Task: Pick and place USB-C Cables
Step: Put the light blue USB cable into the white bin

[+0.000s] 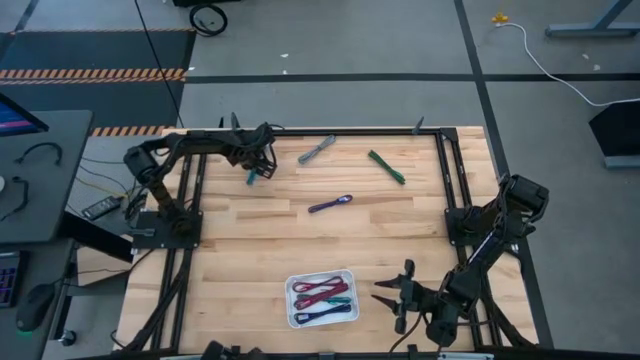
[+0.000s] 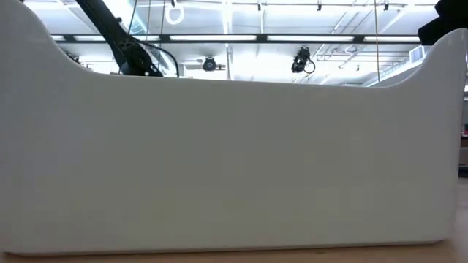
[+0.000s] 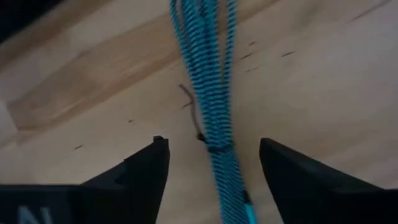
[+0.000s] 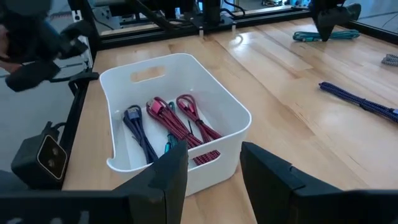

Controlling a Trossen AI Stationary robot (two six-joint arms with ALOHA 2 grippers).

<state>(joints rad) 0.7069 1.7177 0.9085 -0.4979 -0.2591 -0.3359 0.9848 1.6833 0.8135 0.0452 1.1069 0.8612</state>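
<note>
A teal USB-C cable lies flat on the wooden table at the far left. My left gripper is open right over it. In the left wrist view its two fingers stand on either side of the cable, apart from it; the gripper's midpoint is over the cable's tie. A grey cable, a green cable and a purple cable lie loose on the table. My right gripper is open and empty, right of the white bin.
The white bin near the front edge holds maroon cables, a dark blue one and a teal one. Its wall fills the low view. Black frame rails run along the table's edges. Bare wood lies between bin and loose cables.
</note>
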